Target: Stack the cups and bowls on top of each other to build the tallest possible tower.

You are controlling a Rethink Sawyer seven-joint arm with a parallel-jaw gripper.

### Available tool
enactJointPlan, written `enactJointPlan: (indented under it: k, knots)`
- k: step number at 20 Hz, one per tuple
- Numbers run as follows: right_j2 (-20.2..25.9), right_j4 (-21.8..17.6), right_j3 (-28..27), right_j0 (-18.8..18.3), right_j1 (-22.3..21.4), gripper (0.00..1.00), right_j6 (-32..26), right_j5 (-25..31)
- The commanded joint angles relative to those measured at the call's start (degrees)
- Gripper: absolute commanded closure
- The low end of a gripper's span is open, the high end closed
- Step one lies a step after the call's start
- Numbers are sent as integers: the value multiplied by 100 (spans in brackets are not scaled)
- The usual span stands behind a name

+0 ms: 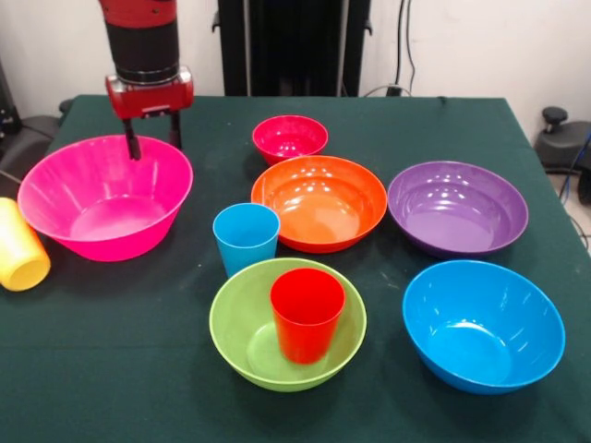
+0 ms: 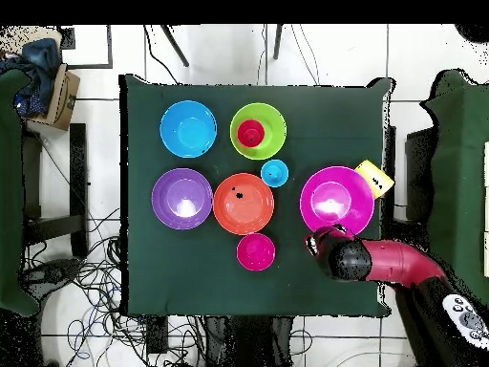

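Dark green table (image 1: pixel 111 369) (image 2: pixel 143 277), everything spread out on it, no tower built so far. Red-and-black arm (image 1: pixel 140 37) (image 2: pixel 401 263) comes down over the far rim of the hot pink bowl (image 1: pixel 106 198) (image 2: pixel 336 201). Gripper (image 1: pixel 153 140) (image 2: pixel 320 241) hangs right at that rim: two dark fingers (image 1: pixel 133 144) spread apart, the rim between them, one finger dips just inside the rim, the other sits outside behind it. Can't tell if either touches the bowl.

Hot pink bowl is the biggest, upright, empty. Blue bowl (image 1: pixel 483 325) (image 2: pixel 188 129) sits upright and empty at the near corner as seen from the front. Purple bowl (image 1: pixel 457 208) (image 2: pixel 181 199) is just behind it, empty. Orange bowl (image 1: pixel 319 203) (image 2: pixel 243 204) mid-table, between purple and hot pink, empty. Lime green bowl (image 1: pixel 247 334) (image 2: pixel 258 131) in front of the orange one, holds the red cup (image 1: pixel 307 314) (image 2: pixel 251 133) standing upright, mouth up. Small pink-red bowl (image 1: pixel 290 138) (image 2: pixel 256 251) behind the orange one, empty.

Light blue cup (image 1: pixel 246 238) (image 2: pixel 274 173) upright, tucked between orange, lime green and hot pink bowls, very close to the orange rim. Yellow cup (image 1: pixel 18 246) (image 2: pixel 374 178) lies on its side beside the hot pink bowl, at the table edge.
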Motion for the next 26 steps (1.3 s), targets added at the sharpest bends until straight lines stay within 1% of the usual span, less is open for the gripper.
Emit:
enactJointPlan:
  k: [1, 5, 8, 10, 16, 26]
  knots:
    - [793, 320, -179, -5, -177, 0, -402, 822]
    - [690, 251, -344, 126, -74, 0, -260, 793]
    - [468, 110, -621, 378, 133, 0, 19, 664]
    - [384, 56, -712, 462, 209, 0, 117, 592]
    - [215, 13, -986, 678, 424, 0, 291, 488]
    - [1, -4, -1243, 894, 649, 0, 424, 360]
